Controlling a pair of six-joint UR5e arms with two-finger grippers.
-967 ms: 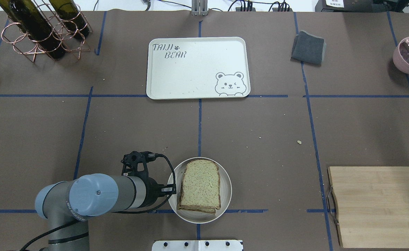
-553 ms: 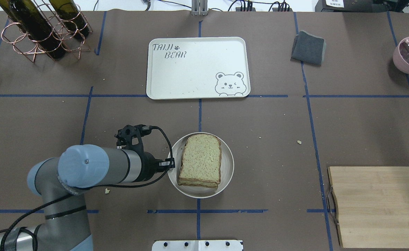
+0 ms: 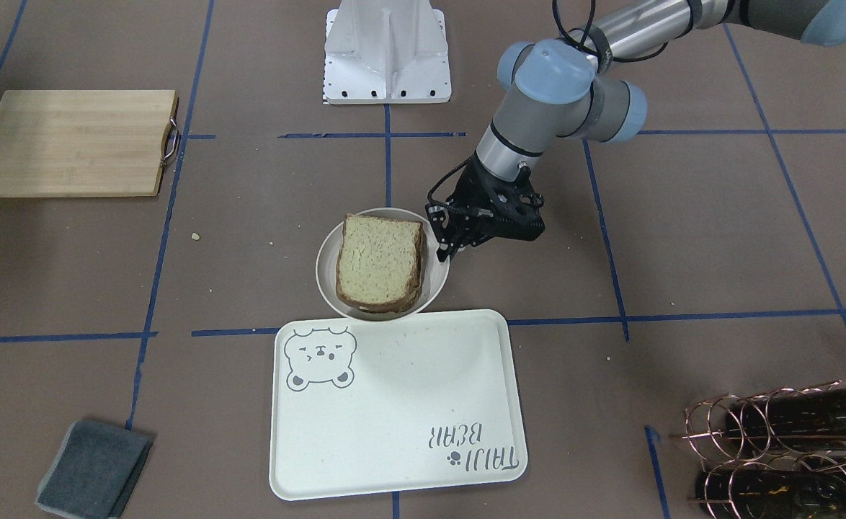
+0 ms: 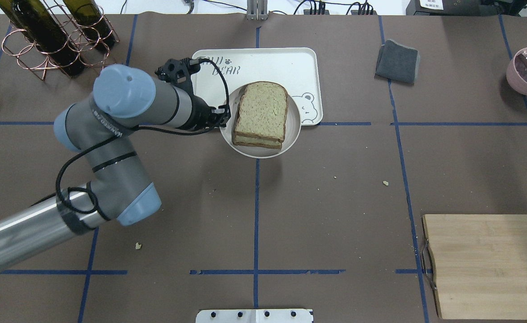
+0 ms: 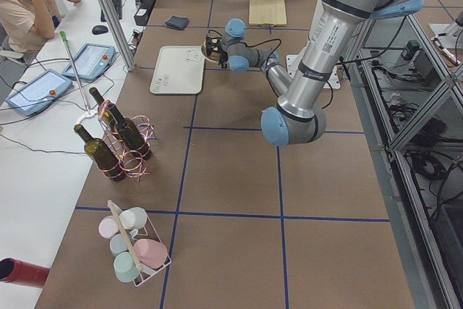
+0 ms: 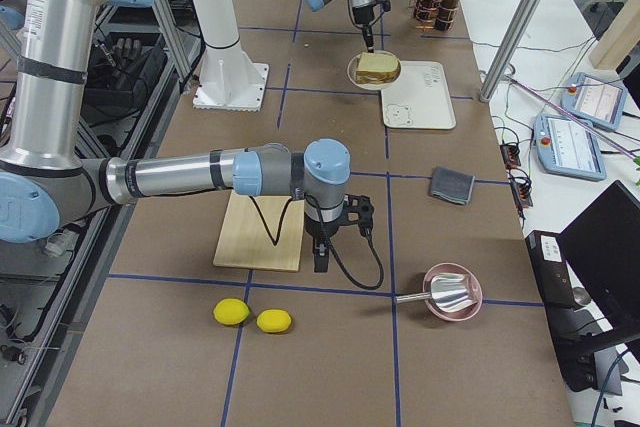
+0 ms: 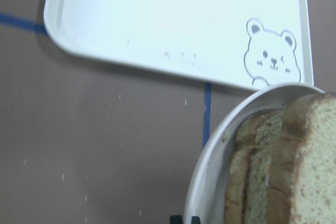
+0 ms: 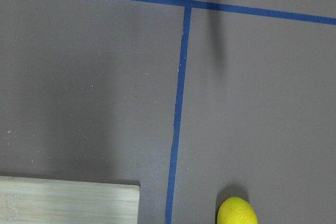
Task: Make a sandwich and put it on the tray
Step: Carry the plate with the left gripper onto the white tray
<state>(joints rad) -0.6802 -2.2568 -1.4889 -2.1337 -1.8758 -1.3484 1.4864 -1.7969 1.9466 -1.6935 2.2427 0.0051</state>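
1. Since a second ago the left arm has carried the plate (image 4: 263,151) forward, from the near middle of the desk (image 4: 335,202) up to the tray (image 4: 263,63). The tray itself has not shifted.
2. The sandwich (image 4: 261,114) lies on that plate as two stacked bread slices, their brown crusts showing along the near edge.
3. We see the left jaws clamped on the plate's rim at the robot's left. The sandwich sits just beside the jaws, to their right, and they do not touch it.
4. The plate hangs clear of the desk and throws a shadow below. From overhead it covers the tray's near edge at the middle and part of the bear drawing (image 4: 309,107). From the front its rim just overlaps the tray's near edge.
5. The right jaws hang well apart from all this, by the wooden cutting board (image 6: 262,237) and two lemons (image 6: 232,312). We cannot tell whether they are apart or together.
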